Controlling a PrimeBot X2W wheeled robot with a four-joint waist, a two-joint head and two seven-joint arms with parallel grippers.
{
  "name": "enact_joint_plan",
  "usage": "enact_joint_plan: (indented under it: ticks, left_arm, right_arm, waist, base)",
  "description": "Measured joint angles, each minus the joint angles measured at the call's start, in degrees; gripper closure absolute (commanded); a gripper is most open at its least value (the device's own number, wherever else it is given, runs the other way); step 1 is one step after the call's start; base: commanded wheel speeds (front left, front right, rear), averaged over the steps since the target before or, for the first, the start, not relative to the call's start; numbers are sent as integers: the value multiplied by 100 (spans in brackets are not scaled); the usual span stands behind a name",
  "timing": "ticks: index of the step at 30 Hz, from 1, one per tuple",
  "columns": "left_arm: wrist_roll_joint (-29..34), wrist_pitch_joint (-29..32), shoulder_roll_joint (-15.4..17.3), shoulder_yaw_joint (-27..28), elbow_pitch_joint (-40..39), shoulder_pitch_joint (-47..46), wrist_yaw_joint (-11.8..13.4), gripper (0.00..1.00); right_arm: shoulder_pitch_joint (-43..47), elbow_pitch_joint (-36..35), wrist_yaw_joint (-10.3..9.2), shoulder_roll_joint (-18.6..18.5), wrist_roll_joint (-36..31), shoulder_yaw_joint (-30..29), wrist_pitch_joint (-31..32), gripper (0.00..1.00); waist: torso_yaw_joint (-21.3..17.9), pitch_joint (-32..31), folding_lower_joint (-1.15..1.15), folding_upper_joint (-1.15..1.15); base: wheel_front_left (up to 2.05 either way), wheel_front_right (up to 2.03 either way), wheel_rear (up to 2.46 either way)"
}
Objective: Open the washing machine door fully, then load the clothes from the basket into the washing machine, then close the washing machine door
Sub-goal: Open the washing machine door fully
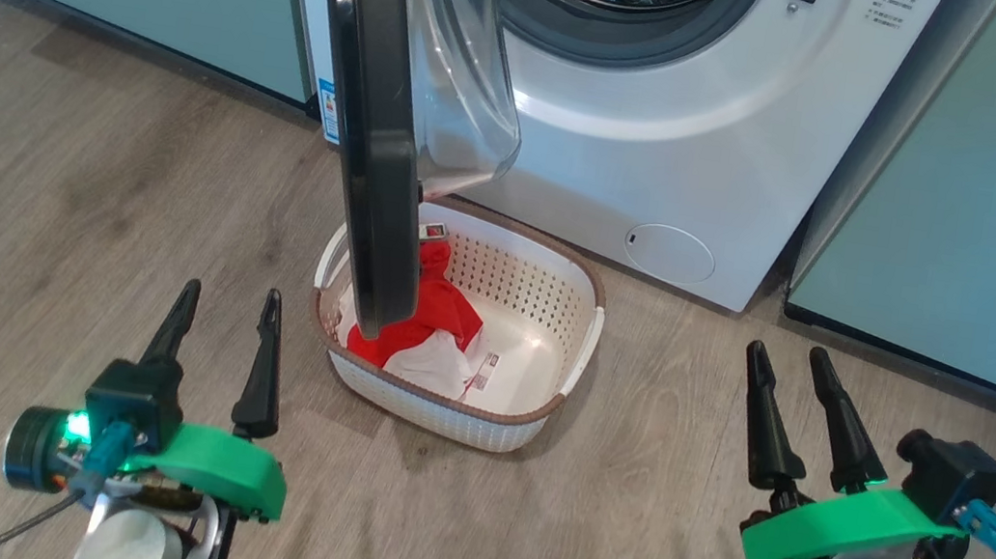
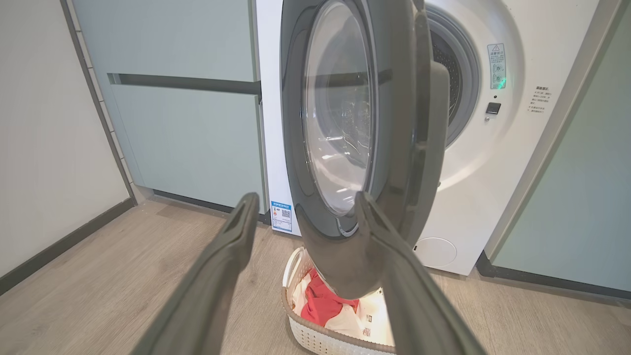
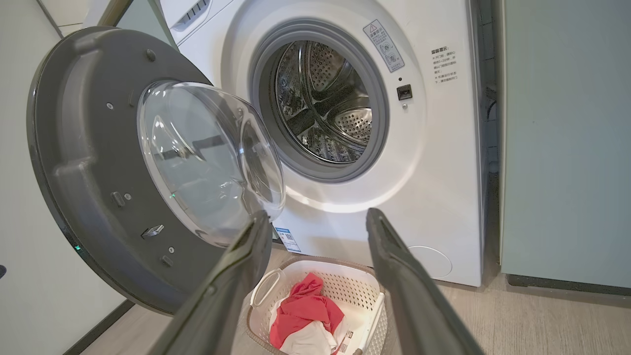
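Black-rimmed glass washing machine door (image 1: 378, 165) stands swung out, seemingly not fully; red-and-white clothes (image 1: 445, 311) lie unloaded in the cream perforated basket (image 1: 478, 423); left gripper (image 1: 224, 319) and right gripper (image 1: 792, 370) gape empty

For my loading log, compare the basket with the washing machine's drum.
The basket is cream plastic; the drum is shiny steel. The basket holds the red clothes; the drum looks empty. The basket stands on the floor; the drum sits raised inside the washing machine. Both are perforated.
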Motion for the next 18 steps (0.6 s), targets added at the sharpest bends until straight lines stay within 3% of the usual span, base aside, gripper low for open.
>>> enact_joint_plan:
  ticks: [16,18]
  left_arm:
    - [-33,0,0,5,10,1,49,3]
    - [-167,0,0,14,10,1,3,72]
  right_arm:
    - [-4,37,0,0,142,5,0,0]
    - [-5,41,0,0,142,5,0,0]
  waist:
    - [-22,19,0,0]
    - [-25,28,0,0]
  base:
    - [0,0,0]
    - [0,0,0]
